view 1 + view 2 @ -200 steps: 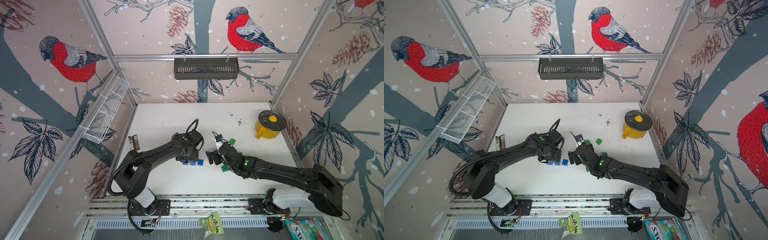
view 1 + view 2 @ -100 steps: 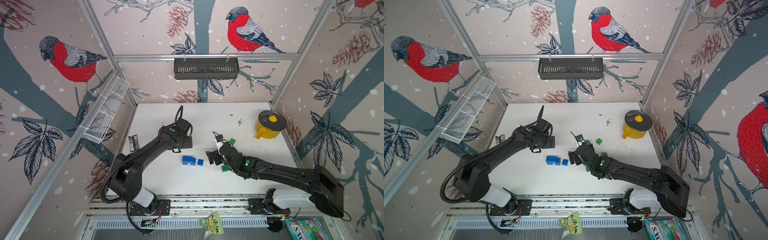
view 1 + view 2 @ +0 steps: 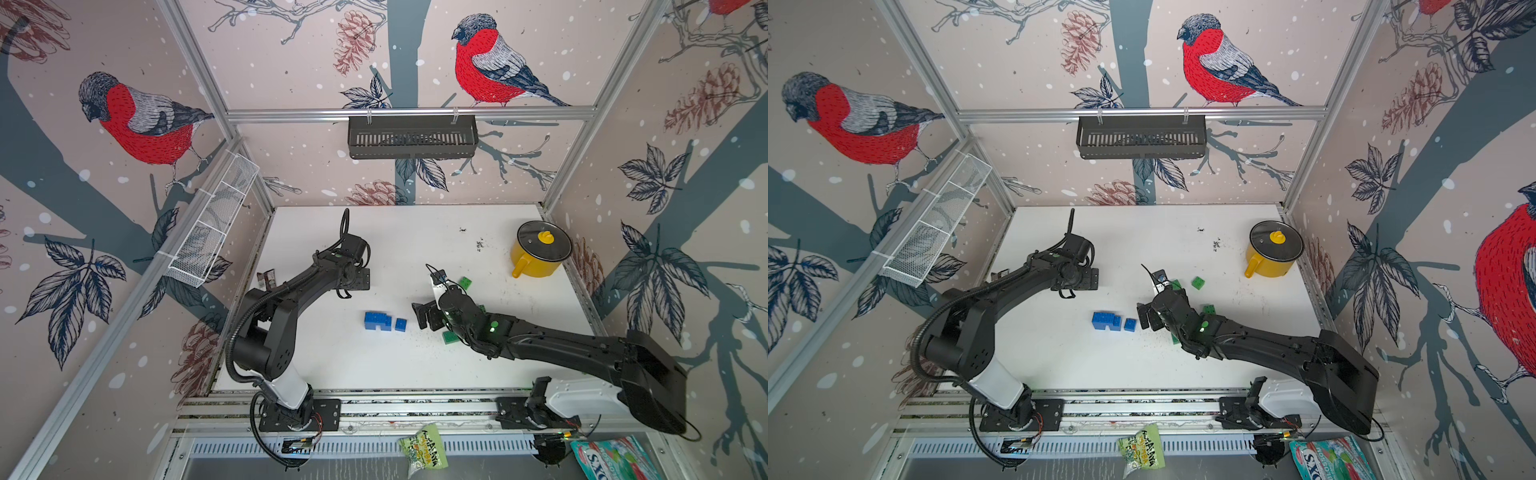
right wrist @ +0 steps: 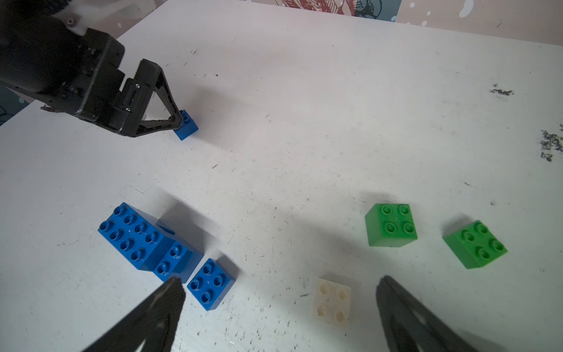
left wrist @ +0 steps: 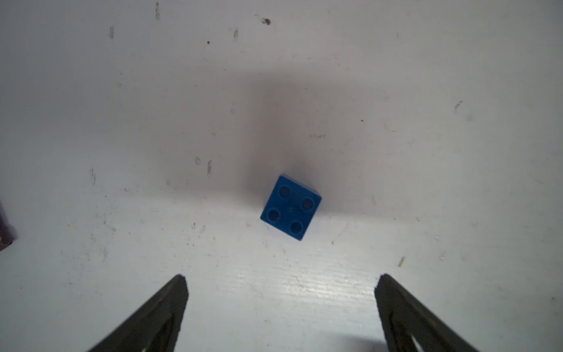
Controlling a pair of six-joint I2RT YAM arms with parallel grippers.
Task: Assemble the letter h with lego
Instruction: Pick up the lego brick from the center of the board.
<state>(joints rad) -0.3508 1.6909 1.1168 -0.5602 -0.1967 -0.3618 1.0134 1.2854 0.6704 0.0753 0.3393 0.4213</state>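
Observation:
The lego lies on the white table (image 3: 415,365). A blue lego assembly (image 3: 377,321) (image 4: 137,234) sits mid-table, with a single blue brick (image 3: 401,324) (image 4: 210,283) close beside it. Farther back and to the left, my left gripper (image 5: 281,283) hangs open just above a lone blue cube brick (image 5: 291,207) (image 4: 186,125); nothing is between its fingers. My right gripper (image 4: 278,283) is open and well above the table, right of the blue assembly. A white brick (image 4: 332,300) lies on the table beyond its fingers, untouched. Green bricks (image 4: 391,225) (image 4: 475,243) (image 3: 465,282) are scattered around the right arm.
A yellow lidded pot (image 3: 540,253) stands at the back right. A black basket (image 3: 411,137) hangs on the back wall and a white wire basket (image 3: 212,224) on the left wall. A small wrapper (image 3: 266,278) lies at the table's left edge.
My left gripper has left the blue assembly and moved back and to the left, over the lone blue brick. The right arm has not moved.

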